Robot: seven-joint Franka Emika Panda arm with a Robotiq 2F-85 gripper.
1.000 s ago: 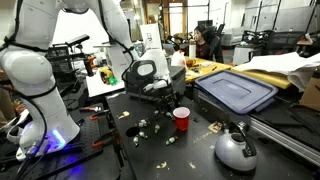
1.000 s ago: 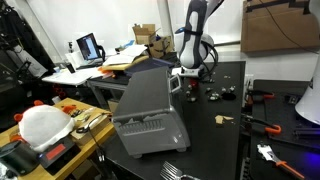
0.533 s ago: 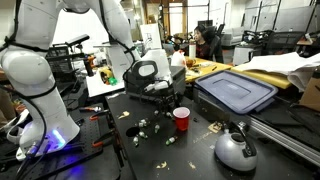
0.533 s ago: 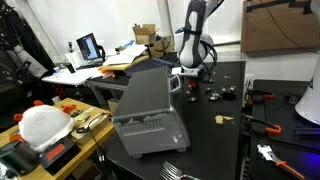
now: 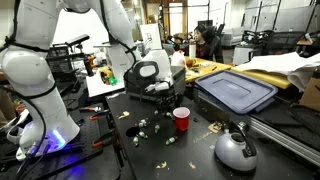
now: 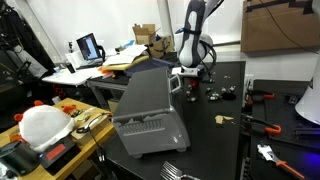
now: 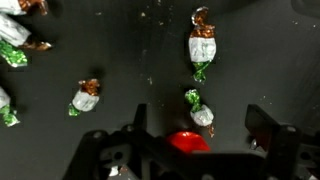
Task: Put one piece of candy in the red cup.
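The red cup [image 5: 181, 119] stands on the black table, right of the gripper [image 5: 163, 98]. In the wrist view only its red edge [image 7: 187, 142] shows at the bottom, between the fingers. Several candies in silver, green and brown wrappers lie on the table [image 5: 143, 125]. In the wrist view one candy [image 7: 200, 108] lies between the open jaws, just above the cup, another [image 7: 203, 50] lies farther up, and a third [image 7: 85, 97] is to the left. My gripper [image 7: 200, 122] is open and holds nothing, hovering over the table.
A grey metal kettle [image 5: 236, 148] stands in front, right of the cup. A grey bin with a blue-grey lid [image 5: 235, 90] lies behind it and shows large in an exterior view [image 6: 148, 110]. More candies lie near the table edge [image 6: 222, 118]. Tools lie at the left [image 6: 262, 98].
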